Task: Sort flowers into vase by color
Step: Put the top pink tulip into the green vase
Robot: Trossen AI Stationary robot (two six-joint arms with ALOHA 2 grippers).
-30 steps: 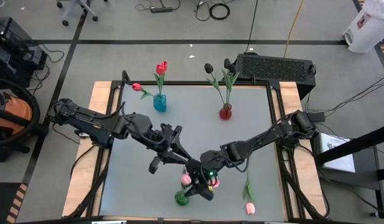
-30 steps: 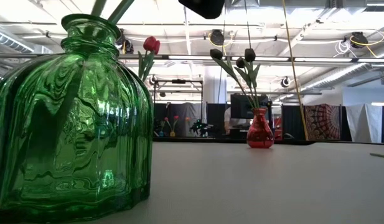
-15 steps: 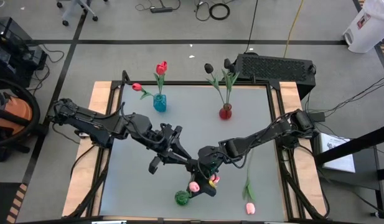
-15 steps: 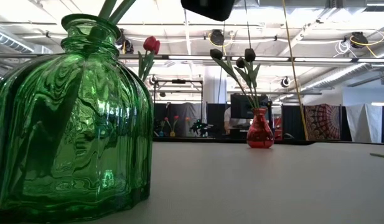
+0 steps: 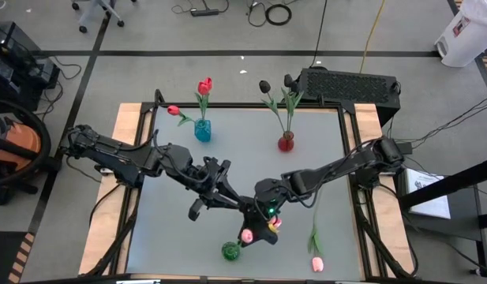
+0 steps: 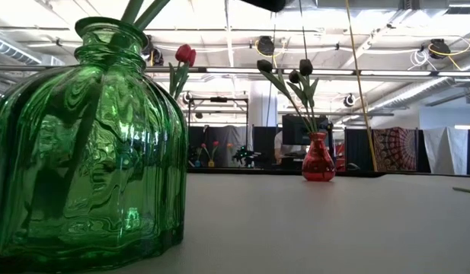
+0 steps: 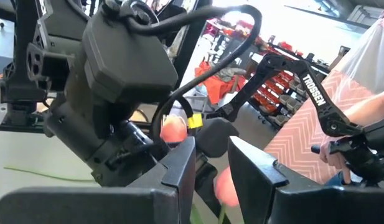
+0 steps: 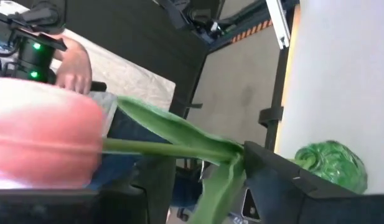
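Observation:
A green glass vase (image 5: 230, 251) (image 6: 90, 152) stands near the table's front edge with two green stems (image 6: 139, 9) in its neck. Both stems carry pink tulips. One bud (image 5: 247, 235) (image 7: 224, 186) sits just past my left gripper (image 5: 245, 214) (image 7: 211, 142), whose fingers stand a little apart on either side of its stem. The other bud (image 5: 275, 223) (image 8: 42, 137) lies back along my right gripper (image 5: 261, 235) (image 8: 201, 158), which is open above the vase with that stem (image 8: 167, 149) running between its fingers. My left gripper stands level with a gap between its fingers, and I cannot tell whether either finger touches the stem (image 7: 195, 214) in that gap. My right gripper comes slanting down from the table's right. The tulip's stem and leaf base (image 8: 236, 154) lie against the inner side of one open finger (image 8: 285, 177), not pinched.
A third pink tulip (image 5: 316, 263) lies on the table at the front right. A blue vase (image 5: 202, 130) with red tulips and a red vase (image 5: 286, 142) (image 6: 318, 161) with black tulips stand at the back. A dark box (image 5: 350, 85) sits beyond the far edge.
My right gripper has risen a little and rolled, almost leaving the top of the low view. The two pink buds have shifted with it, and both stems in the green vase's neck lean slightly more to one side. The gap between my right gripper's fingers shows no change.

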